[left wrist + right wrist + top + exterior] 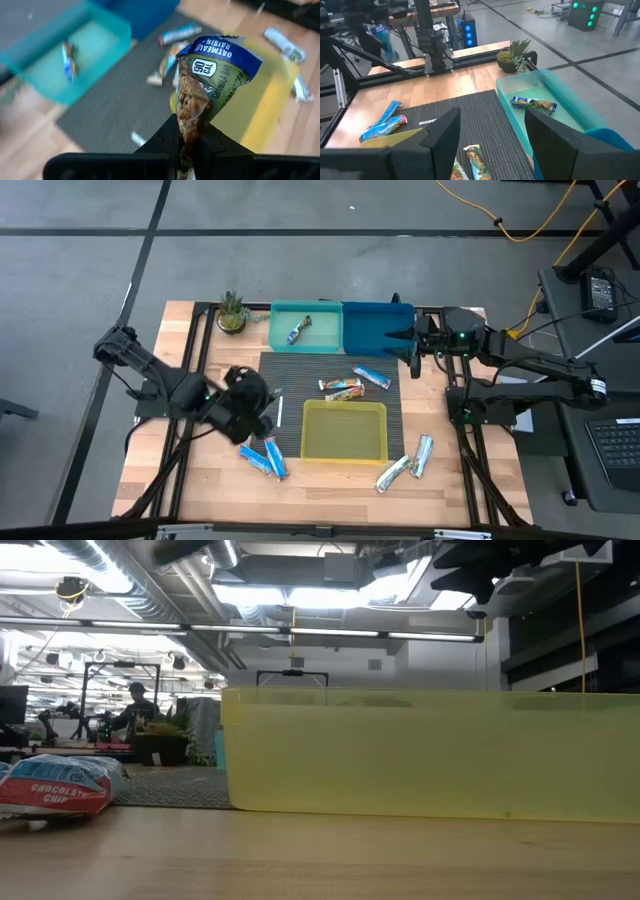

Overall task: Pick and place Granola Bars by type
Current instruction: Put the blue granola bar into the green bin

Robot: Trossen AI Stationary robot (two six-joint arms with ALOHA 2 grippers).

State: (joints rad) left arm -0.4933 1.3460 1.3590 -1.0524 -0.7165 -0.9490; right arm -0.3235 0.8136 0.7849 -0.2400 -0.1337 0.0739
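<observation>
My left gripper (245, 402) hangs over the left part of the dark mat, shut on a blue-and-olive oatmeal raisin granola bar (210, 75). My right gripper (492, 145) is open and holds nothing, above the mat's far edge by the blue bin (375, 328). One bar (300, 330) lies flat in the teal bin (322, 310). Two multicoloured bars (343, 388) (372, 377) lie on the mat. Two blue bars (262, 458) rest on the wood near the left gripper. Two silver-blue bars (393, 473) (423, 455) lie right of the yellow bin (345, 452). My left gripper pinches the oatmeal raisin bar by one end (186, 135) between its two fingers. The rest of the bar sticks out past the fingertips, its crimped blue end (220, 50) farthest from them. The bar is lifted clear of the table.
A thin white stick (280, 410) lies on the mat's left edge, close to the left gripper. A small potted plant (232, 312) stands at the far left beside the teal bin. In the low view a chocolate chip bar (60, 785) lies left of the yellow bin (430, 750).
</observation>
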